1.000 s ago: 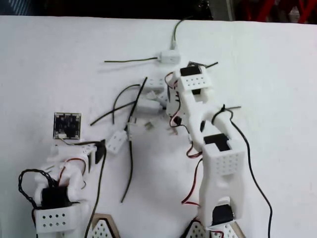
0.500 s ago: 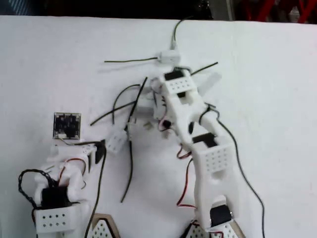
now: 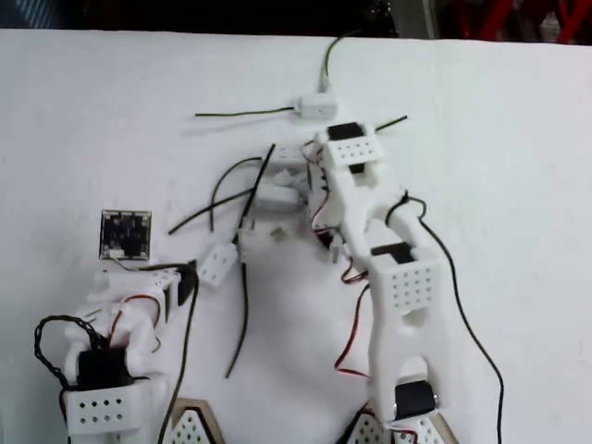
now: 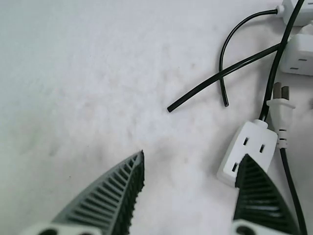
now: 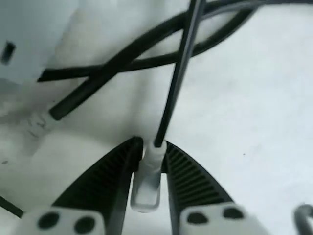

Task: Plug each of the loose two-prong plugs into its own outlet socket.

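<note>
Right end effector [image 5: 152, 147] clamped on white plug [image 5: 145, 183], long axis lengthwise in the grip, cord leading outward. Left end effector [image 4: 193, 156] wide open, empty, beside outlet socket [image 4: 247, 147].

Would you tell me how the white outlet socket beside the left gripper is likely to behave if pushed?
The outlet socket looks small and plastic, lying loose on the white table, so it would probably slide rather than resist. Its boxy, flat shape suggests it won't roll. The open left gripper could likely brace it.
</note>
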